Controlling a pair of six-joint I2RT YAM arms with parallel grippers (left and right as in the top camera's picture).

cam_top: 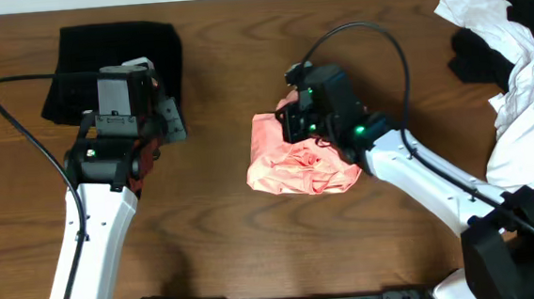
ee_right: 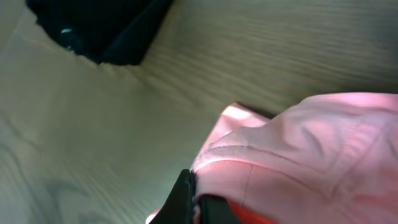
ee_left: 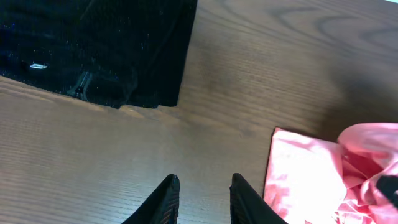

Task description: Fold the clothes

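We see open table (cam_top: 216, 228) from five to eight o'clock. Black folded garment (cam_top: 72, 59) blocks ten, pink T-shirt (cam_top: 292, 167) the centre, clothes heap (cam_top: 522, 85) two.

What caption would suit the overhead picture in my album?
Right gripper pinches a crumpled pink T-shirt; left gripper hangs open near a folded black garment.

A pink shirt (cam_top: 297, 171) lies bunched in a wrinkled heap mid-table, a neat black rectangle (cam_top: 81, 54) lies flat at the far left corner, and a crumpled white garment (cam_top: 519, 94) sprawls over black cloth (cam_top: 473, 60) far right.
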